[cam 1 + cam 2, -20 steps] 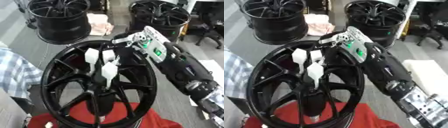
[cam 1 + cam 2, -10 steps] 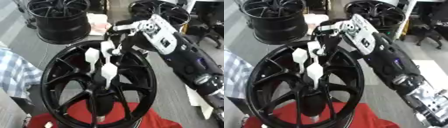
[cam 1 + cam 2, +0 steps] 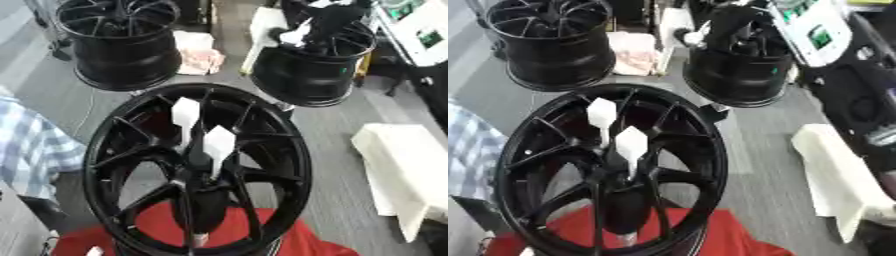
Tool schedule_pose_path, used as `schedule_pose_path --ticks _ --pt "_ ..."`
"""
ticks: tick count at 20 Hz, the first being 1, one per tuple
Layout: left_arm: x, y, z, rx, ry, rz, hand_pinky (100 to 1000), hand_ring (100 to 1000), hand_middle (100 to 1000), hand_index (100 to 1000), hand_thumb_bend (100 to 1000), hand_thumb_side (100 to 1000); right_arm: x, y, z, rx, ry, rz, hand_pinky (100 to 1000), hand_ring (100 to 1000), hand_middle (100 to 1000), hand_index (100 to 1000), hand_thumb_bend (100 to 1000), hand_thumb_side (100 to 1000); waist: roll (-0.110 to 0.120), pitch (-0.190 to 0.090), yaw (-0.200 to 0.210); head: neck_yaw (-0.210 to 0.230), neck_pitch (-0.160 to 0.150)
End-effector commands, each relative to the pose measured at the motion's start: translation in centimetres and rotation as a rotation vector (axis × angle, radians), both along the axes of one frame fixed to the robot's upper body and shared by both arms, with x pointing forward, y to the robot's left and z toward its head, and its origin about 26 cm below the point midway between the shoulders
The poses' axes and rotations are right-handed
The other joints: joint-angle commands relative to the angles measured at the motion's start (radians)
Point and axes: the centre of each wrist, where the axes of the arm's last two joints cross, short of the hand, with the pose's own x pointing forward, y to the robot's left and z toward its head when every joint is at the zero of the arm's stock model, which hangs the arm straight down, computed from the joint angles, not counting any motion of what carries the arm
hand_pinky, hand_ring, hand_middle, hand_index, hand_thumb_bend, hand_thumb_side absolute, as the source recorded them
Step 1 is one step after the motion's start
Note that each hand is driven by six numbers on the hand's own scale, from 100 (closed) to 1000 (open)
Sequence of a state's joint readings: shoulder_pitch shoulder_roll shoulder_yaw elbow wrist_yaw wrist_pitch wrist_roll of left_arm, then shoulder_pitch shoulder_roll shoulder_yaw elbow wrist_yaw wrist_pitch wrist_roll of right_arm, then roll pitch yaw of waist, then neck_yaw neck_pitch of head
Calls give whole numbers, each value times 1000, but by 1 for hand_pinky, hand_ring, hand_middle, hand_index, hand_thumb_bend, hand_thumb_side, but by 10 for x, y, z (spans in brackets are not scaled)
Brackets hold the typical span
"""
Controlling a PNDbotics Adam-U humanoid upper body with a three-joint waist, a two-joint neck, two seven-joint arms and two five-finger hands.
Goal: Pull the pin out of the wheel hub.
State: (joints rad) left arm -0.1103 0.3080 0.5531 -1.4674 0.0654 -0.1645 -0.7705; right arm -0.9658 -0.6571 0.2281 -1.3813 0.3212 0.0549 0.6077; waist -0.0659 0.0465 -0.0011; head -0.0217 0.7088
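A large black wheel hub [image 3: 114, 165] lies in front of me on a red cloth [image 3: 262, 237]. Two white pins still stand in it near the centre, one [image 3: 185, 112] behind the other [image 3: 219, 144]. My right hand [image 3: 328, 20] is raised high at the back right, well away from the hub and over another wheel. Its fingers are curled round a third white pin [image 3: 293, 36], which also shows in the right eye view [image 3: 696, 36]. The left hand does not show in either view.
Two more black wheels stand on the grey floor behind, one at back left [image 3: 118, 42], one at back right [image 3: 315, 70]. A pale cloth [image 3: 203, 54] lies between them. A white cloth lies right. A plaid cloth [image 3: 31, 145] is at the left edge.
My right hand was at the pins in the hub's centre; it has lifted up and back to the right with one white pin. Only two pins remain in the hub.
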Motion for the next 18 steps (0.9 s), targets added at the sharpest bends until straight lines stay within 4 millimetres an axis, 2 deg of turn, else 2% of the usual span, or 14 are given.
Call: schedule_pose_path --ticks 1,3,5,7,9,10,11,12,15,18 --pt "-1 8 13 34 -20 18 599 577 606 786 447 561 -35 -66 19 93 -154 -152 713 597 423 534 100 231 4 -8 -6 12 -14" --pt "-2 9 14 33 -23 27 599 577 606 786 447 561 -51 -101 -5 158 -174 -267 710 593 420 533 100 223 4 -3 -8 18 -19" --pt "-3 10 14 31 -26 38 599 577 606 786 446 561 -66 -129 -41 225 -178 -389 706 591 422 536 100 229 4 3 -11 21 -24" --pt "-3 11 14 29 -29 46 599 577 606 786 445 562 -79 -148 -79 284 -172 -501 711 604 468 589 100 256 5 8 -15 22 -27" --pt "-3 11 13 27 -31 51 599 577 606 786 445 563 -94 -162 -124 339 -147 -623 742 667 585 724 148 318 8 13 -19 27 -26" --pt "-4 11 13 27 -32 53 599 577 606 786 444 563 -101 -167 -148 363 -123 -687 760 713 661 796 171 356 9 15 -20 29 -26" --pt "-4 11 13 26 -33 54 599 577 606 786 444 563 -108 -172 -171 388 -97 -751 768 734 703 823 191 206 10 16 -21 29 -25" --pt "-4 11 12 25 -34 55 599 577 606 786 444 563 -115 -175 -193 420 -73 -816 770 749 735 849 226 429 12 18 -22 30 -25" --pt "-3 9 10 22 -31 53 599 578 607 786 444 564 -131 -178 -251 529 -40 -979 781 771 783 870 270 489 16 22 -26 33 -25" --pt "-3 8 7 18 -25 51 599 578 607 786 443 564 -133 -167 -285 610 -53 -1044 768 747 751 857 246 495 20 25 -28 33 -24"
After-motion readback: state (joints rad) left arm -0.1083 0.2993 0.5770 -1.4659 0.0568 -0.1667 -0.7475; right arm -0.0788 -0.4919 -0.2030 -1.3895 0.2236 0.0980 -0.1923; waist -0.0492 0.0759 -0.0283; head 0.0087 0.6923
